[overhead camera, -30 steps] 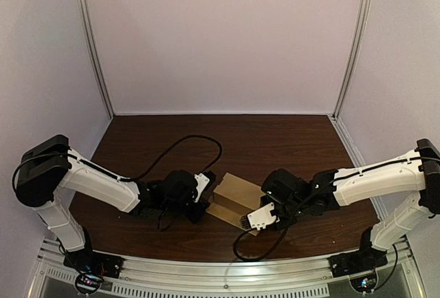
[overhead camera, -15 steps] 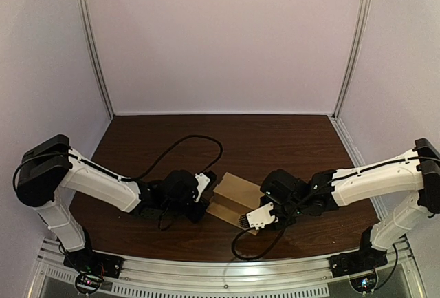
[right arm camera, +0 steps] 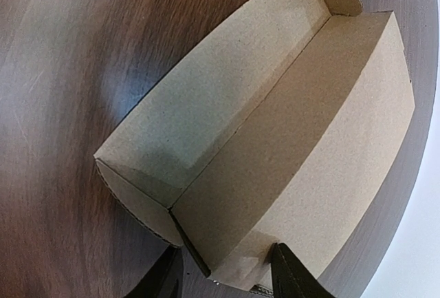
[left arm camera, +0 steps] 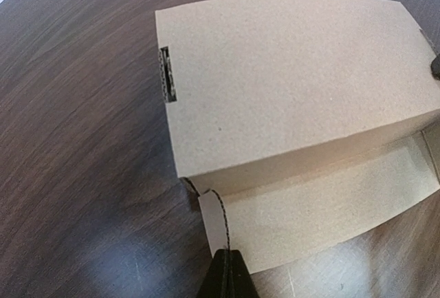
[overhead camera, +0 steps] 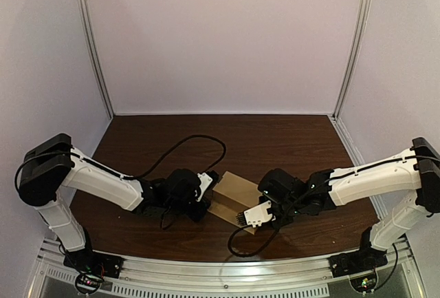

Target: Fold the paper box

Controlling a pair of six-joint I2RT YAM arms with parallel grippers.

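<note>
The tan cardboard box (overhead camera: 234, 193) lies on the dark wooden table (overhead camera: 289, 146), between the two arms. In the left wrist view its top panel (left arm camera: 289, 84) has a narrow slot (left arm camera: 168, 74) at one end, and a long flap (left arm camera: 323, 205) lies flat in front. My left gripper (left arm camera: 230, 277) (overhead camera: 208, 199) is shut on the small end tab at the flap's corner. At the box's other end (right arm camera: 295, 140), my right gripper (right arm camera: 227, 281) (overhead camera: 249, 217) is open, one finger on each side of the end corner. The right fingertip (right arm camera: 292, 274) touches the top panel.
A black cable (overhead camera: 199, 141) loops over the table behind the left arm. Another cable (overhead camera: 240, 246) curls near the front under the right gripper. An aluminium rail (overhead camera: 220, 270) runs along the near edge, with white walls on three sides.
My right gripper has slid a little left and further onto the box's end. The left gripper and the box have barely moved.
</note>
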